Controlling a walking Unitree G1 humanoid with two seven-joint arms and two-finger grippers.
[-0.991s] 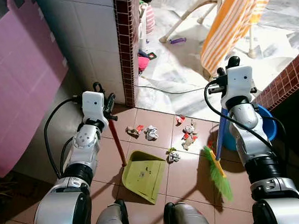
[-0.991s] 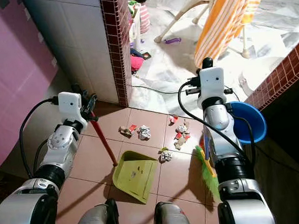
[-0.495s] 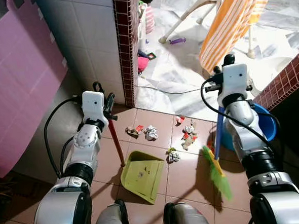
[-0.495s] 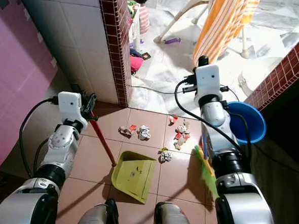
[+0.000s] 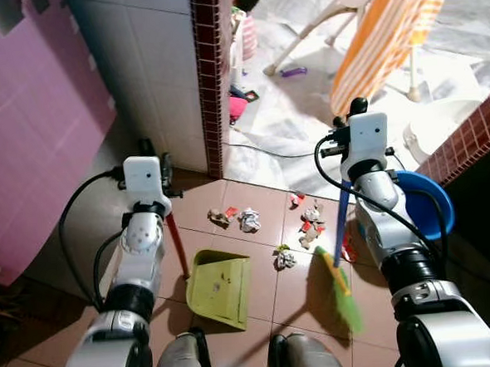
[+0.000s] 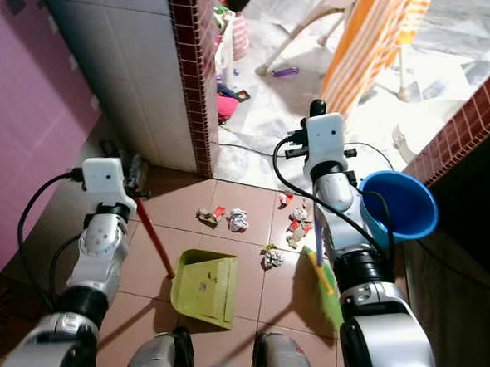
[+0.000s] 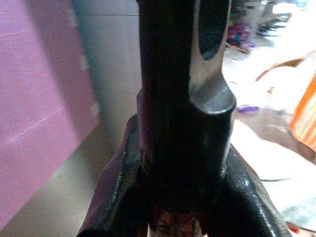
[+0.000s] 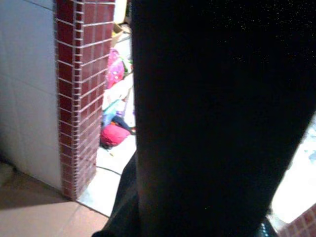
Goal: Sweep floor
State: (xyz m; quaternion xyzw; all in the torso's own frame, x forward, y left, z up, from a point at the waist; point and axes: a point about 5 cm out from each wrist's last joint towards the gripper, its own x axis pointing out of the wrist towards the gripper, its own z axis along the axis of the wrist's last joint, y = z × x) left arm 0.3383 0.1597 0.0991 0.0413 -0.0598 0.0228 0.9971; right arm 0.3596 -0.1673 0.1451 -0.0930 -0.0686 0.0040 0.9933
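Tiled floor (image 5: 229, 201), left hand (image 5: 157, 168) gripping dustpan (image 5: 222, 276), right hand (image 5: 347, 131) gripping broom (image 5: 337, 265)

No readable text, label or number anywhere.

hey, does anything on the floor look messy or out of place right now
Yes. Crumpled scraps of litter lie scattered on the brown tiles, unswept, beyond the green dustpan, which holds only specks. More pieces sit by the broom. A cable trails across the doorway floor.
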